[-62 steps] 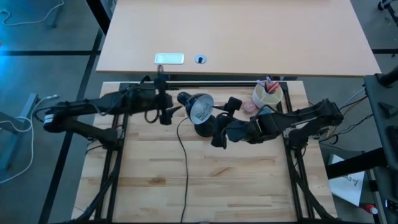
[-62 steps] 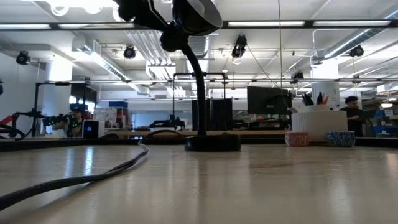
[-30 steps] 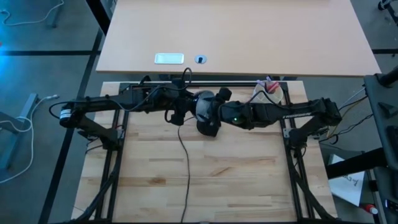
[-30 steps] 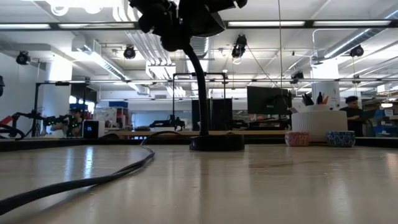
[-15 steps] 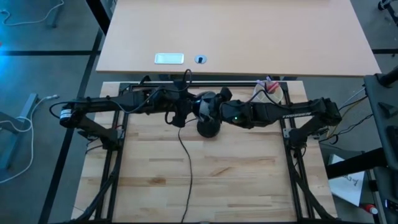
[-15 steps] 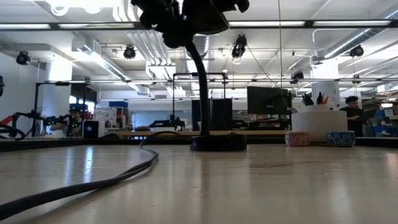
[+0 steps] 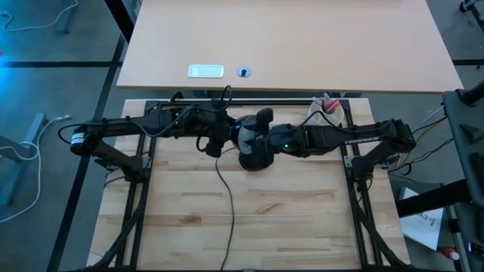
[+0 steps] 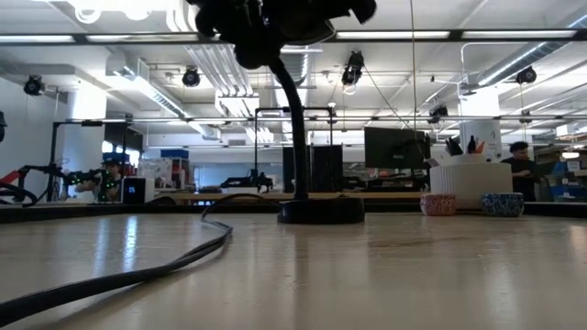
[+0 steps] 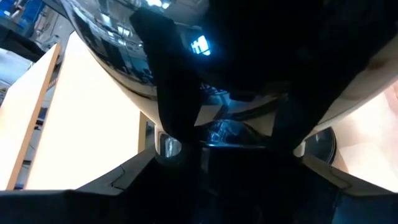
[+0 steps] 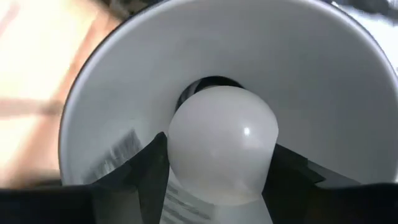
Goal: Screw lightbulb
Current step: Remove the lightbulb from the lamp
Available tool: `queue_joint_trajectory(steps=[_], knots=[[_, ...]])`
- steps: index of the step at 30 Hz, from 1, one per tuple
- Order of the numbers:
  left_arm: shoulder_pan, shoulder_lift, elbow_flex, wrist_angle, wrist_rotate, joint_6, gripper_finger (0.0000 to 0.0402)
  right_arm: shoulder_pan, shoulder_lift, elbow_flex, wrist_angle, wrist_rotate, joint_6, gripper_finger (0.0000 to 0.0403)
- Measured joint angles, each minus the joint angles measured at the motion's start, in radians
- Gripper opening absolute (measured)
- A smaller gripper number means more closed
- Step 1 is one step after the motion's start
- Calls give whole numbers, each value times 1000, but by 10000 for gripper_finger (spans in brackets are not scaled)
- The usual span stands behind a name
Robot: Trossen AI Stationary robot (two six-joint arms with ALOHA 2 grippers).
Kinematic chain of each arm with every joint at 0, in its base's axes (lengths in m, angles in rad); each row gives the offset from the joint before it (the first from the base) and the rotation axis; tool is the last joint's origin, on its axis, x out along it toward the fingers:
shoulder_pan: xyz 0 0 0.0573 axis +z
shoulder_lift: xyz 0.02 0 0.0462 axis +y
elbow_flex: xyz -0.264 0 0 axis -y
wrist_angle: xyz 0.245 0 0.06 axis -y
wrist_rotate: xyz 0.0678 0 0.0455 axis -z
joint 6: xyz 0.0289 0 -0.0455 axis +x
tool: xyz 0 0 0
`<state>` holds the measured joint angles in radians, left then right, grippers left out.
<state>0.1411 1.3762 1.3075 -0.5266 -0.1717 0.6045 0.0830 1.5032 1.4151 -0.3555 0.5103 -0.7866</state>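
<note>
A black desk lamp stands with its round base (image 7: 253,157) on the wooden table, and its gooseneck (image 8: 295,119) rises to the shade (image 8: 275,23). The white lightbulb (image 10: 221,143) sits in the middle of the shade's white inside (image 10: 311,74), with its neck toward the dark socket (image 10: 208,86). My right gripper (image 7: 259,128) reaches into the shade's mouth from the right and is shut on the bulb. My left gripper (image 7: 218,137) comes from the left and is shut on the back of the lamp's head (image 9: 124,56). My left gripper has the lamp's head between its two fingers (image 9: 171,118), on the shiny black back of the shade (image 9: 205,93), coming from the table's left. The head stays up on the gooseneck, and the base rests on the table. My right gripper pinches the bulb's round globe at its two opposite sides (image 10: 177,155) between its fingers (image 10: 152,171). It comes from the table's right, nearly level, along the bulb's axis. The bulb is inside the shade with its neck at the socket.
The lamp's black cord (image 7: 224,204) runs from the base toward the near edge. A white cup of pens (image 7: 327,113) stands at the far right, with a pink bowl (image 8: 438,203) and a blue bowl (image 8: 502,203) beside it. A second desk (image 7: 287,38) lies beyond.
My right gripper has rolled about its own pointing line while staying at the shade's mouth. My left gripper has taken hold of the lamp's head.
</note>
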Motion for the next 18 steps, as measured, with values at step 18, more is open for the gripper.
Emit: queue_joint_trajectory(steps=[18], knots=[[-1, 0, -1, 3, 0, -48, 253, 21, 3, -2, -9, 72, -793, 236]])
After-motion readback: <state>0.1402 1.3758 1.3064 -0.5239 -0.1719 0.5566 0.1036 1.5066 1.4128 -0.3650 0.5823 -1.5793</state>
